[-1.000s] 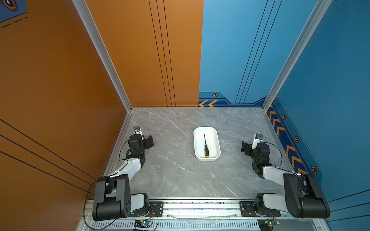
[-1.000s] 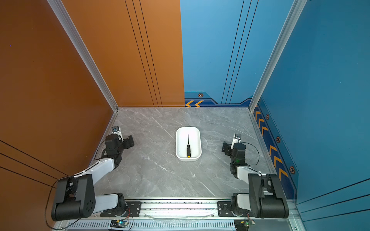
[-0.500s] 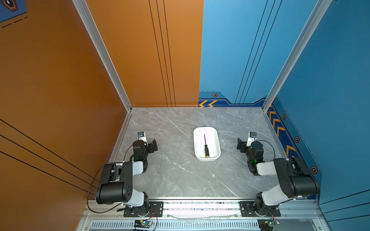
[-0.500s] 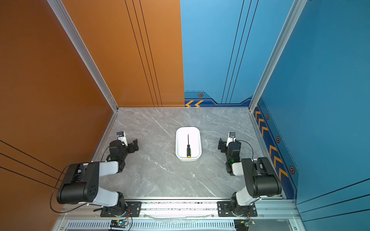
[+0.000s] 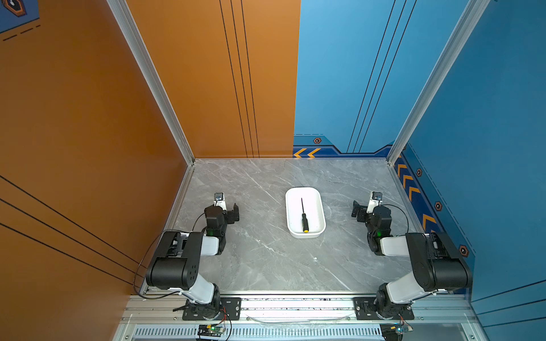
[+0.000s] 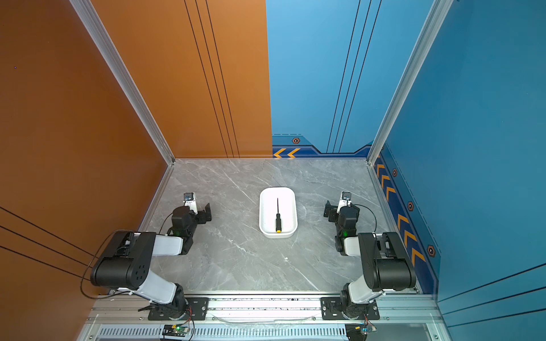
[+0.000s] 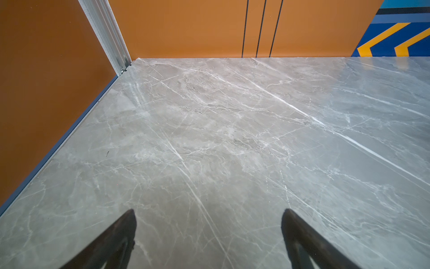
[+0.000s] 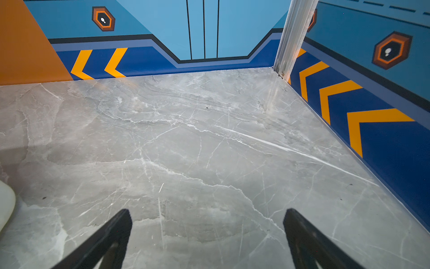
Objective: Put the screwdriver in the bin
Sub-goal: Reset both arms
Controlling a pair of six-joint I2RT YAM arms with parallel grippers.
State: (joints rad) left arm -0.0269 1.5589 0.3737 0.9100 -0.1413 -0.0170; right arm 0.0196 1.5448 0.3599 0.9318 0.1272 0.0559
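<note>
Jaws of both our grippers stand spread apart with nothing between them: the left gripper [image 7: 209,237] and the right gripper [image 8: 207,237] each look at bare grey marble table [image 8: 209,151]. Between the two arms, about equally far from each, the small black-handled screwdriver with yellow butt [image 5: 304,217] lies inside the shallow white plastic bin [image 5: 320,206], its long axis along the bin, tip toward the back wall. Compared with a second ago, both arms have moved their elbows forward; the screwdriver has not moved.
</note>
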